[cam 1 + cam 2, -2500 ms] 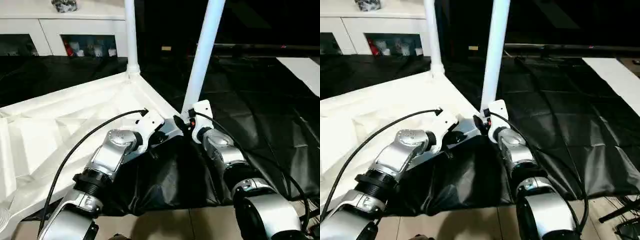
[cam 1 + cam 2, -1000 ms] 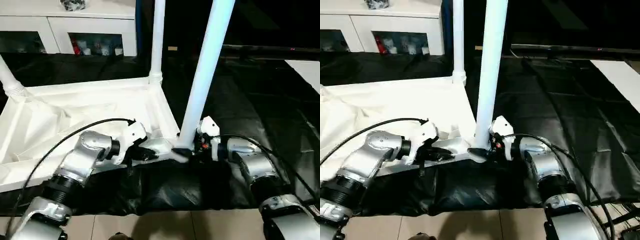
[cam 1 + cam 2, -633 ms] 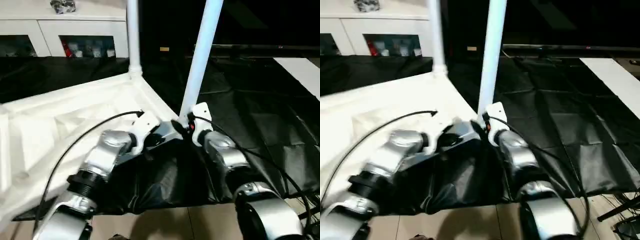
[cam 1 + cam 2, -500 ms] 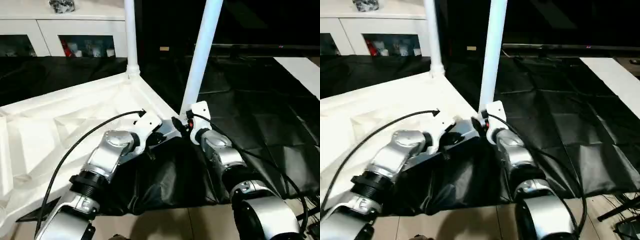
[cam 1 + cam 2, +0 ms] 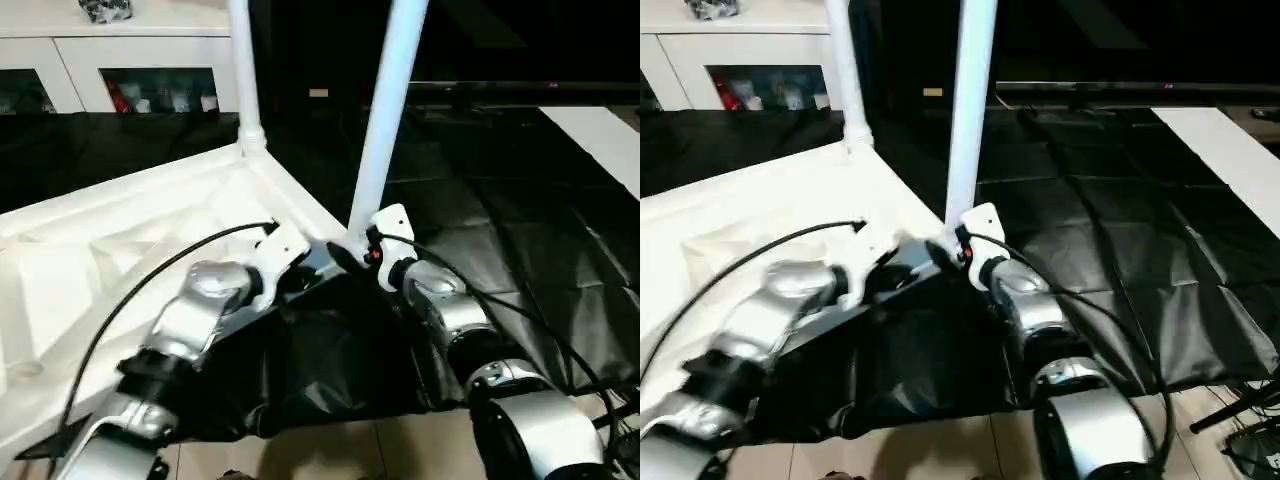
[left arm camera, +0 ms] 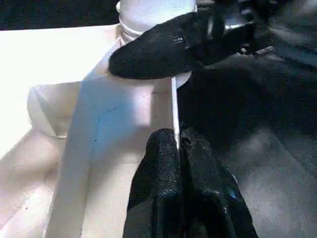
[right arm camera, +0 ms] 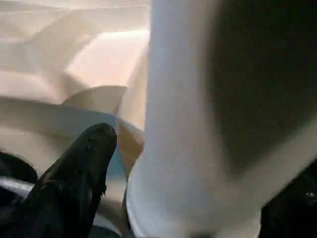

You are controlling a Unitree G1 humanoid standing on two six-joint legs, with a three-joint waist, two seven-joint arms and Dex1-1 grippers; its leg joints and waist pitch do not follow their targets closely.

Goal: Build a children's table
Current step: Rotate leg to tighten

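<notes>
The children's table top point(image 5: 120, 230) lies upside down on the black cover, ribbed underside up. One white leg point(image 5: 243, 70) stands in its far corner socket. A second leg point(image 5: 385, 120) stands in the near corner socket. My right gripper point(image 5: 352, 252) is shut around this leg's base point(image 7: 198, 124), with one black finger point(image 7: 84, 163) beside the socket collar. My left gripper point(image 6: 177, 144) is shut on the top's thin rim point(image 6: 174, 99) just beside that corner, and it also sits at the corner in the left eye view point(image 5: 305, 268).
A white glass-door cabinet point(image 5: 150, 60) stands at the back. The big black-covered table point(image 5: 520, 230) stretches right, with a white panel point(image 5: 605, 130) at its far right. Bunched black cloth point(image 5: 340, 370) hangs under my forearms above the tiled floor point(image 5: 400, 450).
The camera has swung about and the picture has shifted a little left. Both grippers keep their holds at the near corner, and the leg stays upright there.
</notes>
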